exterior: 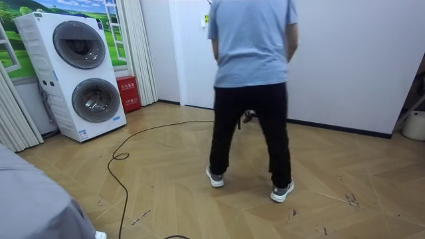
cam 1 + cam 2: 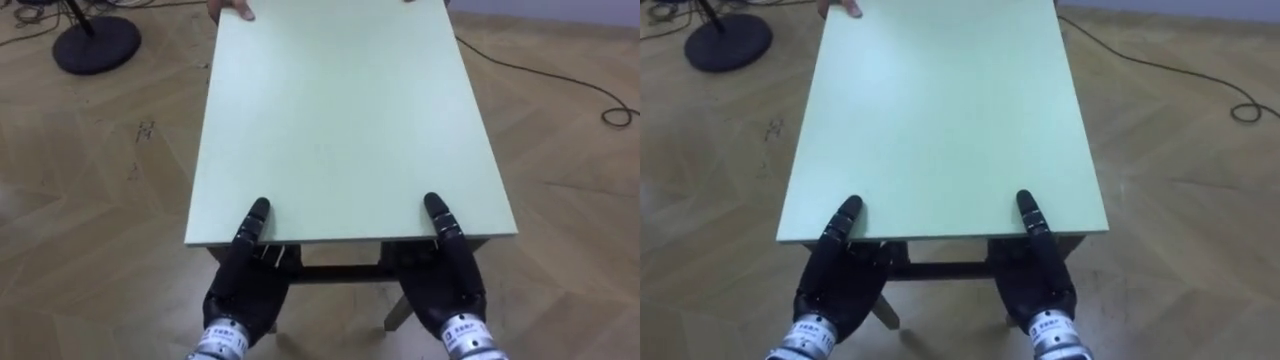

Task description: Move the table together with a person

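The pale green table (image 2: 350, 110) lay mid-frame in the eye views. At its lower edge the left hand (image 2: 243, 280) and right hand (image 2: 447, 275) each clamped the tabletop, thumb on top and palm beneath. A person's hand (image 2: 232, 10) rested on the far edge, upper left. In the room view the person (image 1: 252, 86) stood mid-frame, back to the camera.

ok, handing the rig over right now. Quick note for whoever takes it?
Left hand: clamped on the near edge of the table, thumb on top, fingers under it.
Right hand: same grip, near the right corner.
Person's hand is on the far edge.
Done: robot's grip set, person at the far end.
Left: the carry itself; can't tell if the table is off the floor yet.
Watch the round stand base and cable on the floor.
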### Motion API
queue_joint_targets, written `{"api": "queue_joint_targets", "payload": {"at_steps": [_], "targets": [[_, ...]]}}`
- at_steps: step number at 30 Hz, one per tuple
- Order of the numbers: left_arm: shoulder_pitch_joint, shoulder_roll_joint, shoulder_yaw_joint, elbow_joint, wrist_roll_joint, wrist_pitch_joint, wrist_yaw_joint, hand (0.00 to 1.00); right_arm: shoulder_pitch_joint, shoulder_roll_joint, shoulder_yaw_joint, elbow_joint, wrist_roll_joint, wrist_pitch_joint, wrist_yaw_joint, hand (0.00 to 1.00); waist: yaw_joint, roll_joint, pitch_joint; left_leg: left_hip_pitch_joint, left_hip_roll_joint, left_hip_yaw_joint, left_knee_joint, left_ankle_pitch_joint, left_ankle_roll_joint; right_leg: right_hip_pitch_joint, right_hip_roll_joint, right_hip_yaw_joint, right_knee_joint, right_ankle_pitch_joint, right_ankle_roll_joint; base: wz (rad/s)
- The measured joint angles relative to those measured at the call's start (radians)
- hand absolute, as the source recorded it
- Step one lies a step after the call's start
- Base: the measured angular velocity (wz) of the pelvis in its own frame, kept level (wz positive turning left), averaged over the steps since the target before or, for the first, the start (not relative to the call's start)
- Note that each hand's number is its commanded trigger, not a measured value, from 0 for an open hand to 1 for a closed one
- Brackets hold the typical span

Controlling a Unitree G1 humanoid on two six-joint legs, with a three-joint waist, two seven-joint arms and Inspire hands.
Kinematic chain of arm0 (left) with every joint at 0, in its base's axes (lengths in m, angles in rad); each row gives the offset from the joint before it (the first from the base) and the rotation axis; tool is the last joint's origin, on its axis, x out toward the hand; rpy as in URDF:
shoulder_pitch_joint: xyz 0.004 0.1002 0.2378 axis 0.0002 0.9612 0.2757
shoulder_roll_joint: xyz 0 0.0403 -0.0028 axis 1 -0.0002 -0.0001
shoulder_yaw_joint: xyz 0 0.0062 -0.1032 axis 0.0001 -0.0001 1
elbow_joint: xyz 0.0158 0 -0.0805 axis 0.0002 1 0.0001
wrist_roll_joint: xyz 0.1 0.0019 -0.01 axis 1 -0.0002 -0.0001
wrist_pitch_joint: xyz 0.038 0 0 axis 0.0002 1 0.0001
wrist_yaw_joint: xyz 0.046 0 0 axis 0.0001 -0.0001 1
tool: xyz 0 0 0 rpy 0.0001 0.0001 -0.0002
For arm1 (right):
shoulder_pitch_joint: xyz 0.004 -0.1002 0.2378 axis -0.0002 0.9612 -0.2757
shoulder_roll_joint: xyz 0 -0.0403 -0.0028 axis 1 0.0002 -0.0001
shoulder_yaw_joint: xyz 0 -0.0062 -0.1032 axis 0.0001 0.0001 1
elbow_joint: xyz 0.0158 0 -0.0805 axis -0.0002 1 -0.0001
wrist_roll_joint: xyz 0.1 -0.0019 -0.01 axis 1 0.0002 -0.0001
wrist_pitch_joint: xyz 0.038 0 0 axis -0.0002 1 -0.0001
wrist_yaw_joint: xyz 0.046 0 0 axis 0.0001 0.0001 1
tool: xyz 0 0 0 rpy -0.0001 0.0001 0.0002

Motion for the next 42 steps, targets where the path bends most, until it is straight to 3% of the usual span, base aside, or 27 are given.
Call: {"api": "queue_joint_targets", "payload": {"at_steps": [1,2,3,4,5,6,7,8,9,17,22,25,26,28,29,30,32,33,34,35,37,39,42], "targets": [[0.001,0.000,0.000,0.000,0.000,0.001,0.000,1.00,0.001,0.001,0.000,0.001,0.001,0.001,0.001,1.00,0.001,0.001,0.0009,0.000,0.004,-0.027,0.001,0.001,-0.001,-0.006,0.000,0.001,0.017,-0.009,-0.010,0.39],[0.002,-0.001,0.000,0.000,-0.005,0.001,-0.005,1.00,0.003,0.002,0.001,0.002,0.001,0.001,0.007,1.00,0.008,0.002,0.0018,-0.005,0.000,-0.087,0.003,0.003,-0.007,-0.020,0.018,0.037,-0.006,-0.033,-0.030,0.42],[0.002,0.005,0.003,0.000,-0.019,0.001,-0.018,1.00,-0.004,0.002,0.009,0.001,0.000,0.001,0.011,1.00,0.012,-0.006,0.0025,-0.021,-0.013,-0.121,0.004,0.008,-0.018,-0.040,0.047,0.066,-0.081,-0.012,-0.050,0.54],[0.002,0.007,0.006,0.004,-0.026,0.001,-0.019,1.00,-0.006,-0.004,0.011,0.002,0.001,0.000,0.012,1.00,0.008,0.004,-0.0012,-0.031,-0.018,-0.127,0.004,0.009,-0.022,-0.038,0.049,0.049,-0.073,-0.011,-0.056,0.76],[0.002,0.007,0.003,0.004,-0.031,0.010,-0.019,1.00,-0.006,-0.008,0.010,0.002,0.001,-0.003,0.022,1.00,-0.002,0.017,0.0006,-0.038,-0.019,-0.110,-0.003,0.021,-0.035,-0.037,0.051,0.014,-0.058,-0.009,-0.059,0.90],[0.004,0.008,0.001,0.004,-0.031,0.021,-0.020,1.00,-0.007,-0.009,0.012,0.016,0.001,-0.006,0.037,1.00,-0.004,0.020,0.0000,-0.038,-0.011,-0.052,-0.010,0.034,-0.031,-0.023,0.051,-0.028,-0.061,-0.009,-0.060,0.88],[0.004,0.007,-0.001,0.004,-0.029,0.026,-0.019,1.00,-0.007,-0.012,0.010,0.025,0.001,-0.008,0.046,1.00,-0.007,0.021,-0.0001,-0.038,-0.006,-0.022,-0.013,0.041,-0.028,-0.015,0.052,-0.048,-0.061,-0.009,-0.060,0.88],[0.004,0.011,-0.006,0.003,-0.029,0.033,-0.020,1.00,-0.002,-0.012,0.003,0.033,0.000,-0.007,0.057,1.00,-0.019,0.021,0.0007,-0.035,0.005,0.045,-0.022,0.052,-0.020,-0.004,0.056,-0.076,-0.065,-0.010,-0.060,0.88],[0.005,0.016,-0.013,0.003,-0.029,0.036,-0.020,1.00,0.008,-0.010,-0.008,0.032,0.000,-0.002,0.063,1.00,-0.023,0.019,0.0000,-0.032,0.007,0.083,-0.033,0.064,-0.015,0.008,0.057,-0.092,-0.076,-0.012,-0.063,0.74],[0.027,0.019,-0.005,-0.003,-0.039,0.035,-0.033,1.00,0.007,-0.007,-0.017,0.030,0.001,0.025,0.064,1.00,-0.012,0.024,0.0009,-0.053,-0.005,0.103,-0.028,0.072,-0.003,0.029,0.042,-0.166,-0.074,-0.027,-0.065,0.28],[0.029,0.026,-0.007,-0.003,-0.057,0.037,-0.028,1.00,0.008,-0.006,0.001,0.030,0.003,0.016,0.058,1.00,0.002,0.023,0.0037,-0.050,-0.031,0.115,-0.019,0.069,0.026,0.037,0.005,-0.182,-0.027,-0.040,-0.042,0.24],[0.029,0.021,-0.009,-0.003,-0.057,0.039,-0.017,1.00,0.008,-0.007,0.002,0.030,0.000,0.013,0.052,1.00,0.009,0.039,0.0154,-0.052,-0.039,0.119,0.009,0.052,0.050,0.027,-0.026,-0.206,0.070,-0.051,-0.025,0.39],[0.028,0.022,-0.009,-0.003,-0.056,0.042,-0.015,1.00,0.013,-0.005,0.001,0.030,0.000,0.010,0.052,1.00,0.003,0.044,0.0184,-0.056,-0.045,0.106,0.023,0.045,0.060,0.003,-0.049,-0.199,0.151,-0.052,-0.024,0.75],[0.026,0.027,-0.015,-0.003,-0.055,0.042,-0.015,1.00,0.025,-0.002,0.000,0.028,0.002,0.010,0.051,1.00,-0.020,0.041,0.0202,-0.066,-0.075,0.054,0.044,0.035,0.076,-0.034,-0.077,-0.138,0.282,-0.052,-0.025,0.94],[0.022,0.028,-0.022,-0.002,-0.051,0.042,-0.015,1.00,0.039,0.005,-0.002,0.024,0.002,0.001,0.053,1.00,-0.038,0.036,0.0220,-0.069,-0.103,-0.013,0.056,0.029,0.086,-0.080,-0.084,-0.056,0.370,-0.053,-0.034,1.19],[0.019,0.029,-0.024,-0.002,-0.040,0.038,-0.015,1.00,0.050,0.003,-0.003,0.019,0.002,-0.007,0.056,1.00,-0.058,0.038,0.0212,-0.081,-0.129,-0.073,0.072,0.028,0.092,-0.120,-0.054,0.032,0.380,-0.099,-0.040,1.15],[0.019,0.037,-0.027,-0.007,-0.022,0.036,-0.026,1.00,0.054,0.008,-0.004,0.027,0.012,-0.011,0.055,1.00,-0.076,0.040,0.0209,-0.093,-0.164,-0.144,0.080,0.039,0.094,-0.170,0.002,0.125,0.286,-0.144,-0.049,1.15],[0.016,0.040,-0.023,-0.006,-0.003,0.038,-0.026,1.00,0.067,0.011,-0.002,0.026,0.014,-0.015,0.067,1.00,-0.084,0.028,0.0193,-0.093,-0.193,-0.167,0.078,0.052,0.096,-0.187,0.022,0.186,0.186,-0.128,-0.043,1.45],[0.016,0.042,-0.017,-0.001,0.003,0.039,-0.025,1.00,0.075,0.010,0.011,0.027,0.014,-0.022,0.074,1.00,-0.094,0.029,0.0158,-0.093,-0.213,-0.192,0.082,0.054,0.093,-0.189,0.027,0.198,0.196,-0.107,-0.059,1.06],[0.016,0.043,-0.013,-0.001,0.002,0.040,-0.023,1.00,0.074,0.004,0.016,0.027,0.014,-0.022,0.075,1.00,-0.089,0.028,0.0160,-0.092,-0.212,-0.189,0.078,0.056,0.090,-0.185,0.025,0.183,0.187,-0.106,-0.061,0.66],[0.014,0.052,-0.005,-0.004,0.000,0.041,-0.023,1.00,0.070,0.002,0.023,0.027,0.014,-0.022,0.075,1.00,-0.074,0.030,0.0133,-0.091,-0.205,-0.189,0.066,0.064,0.082,-0.159,0.027,0.145,0.156,-0.094,-0.074,0.42],[0.013,0.059,0.003,-0.006,0.004,0.040,-0.023,1.00,0.069,-0.002,0.042,0.027,0.041,-0.021,0.073,1.00,-0.056,0.014,0.0108,-0.085,-0.185,-0.187,0.052,0.069,0.079,-0.125,0.036,0.115,0.111,-0.086,-0.081,0.48],[0.016,0.061,0.004,-0.006,0.002,0.038,-0.021,1.00,0.067,-0.007,0.059,0.027,0.055,-0.024,0.069,1.00,-0.004,0.011,0.0094,-0.080,-0.171,-0.193,0.035,0.070,0.074,-0.093,0.064,0.102,0.042,-0.060,-0.088,0.11]]}}
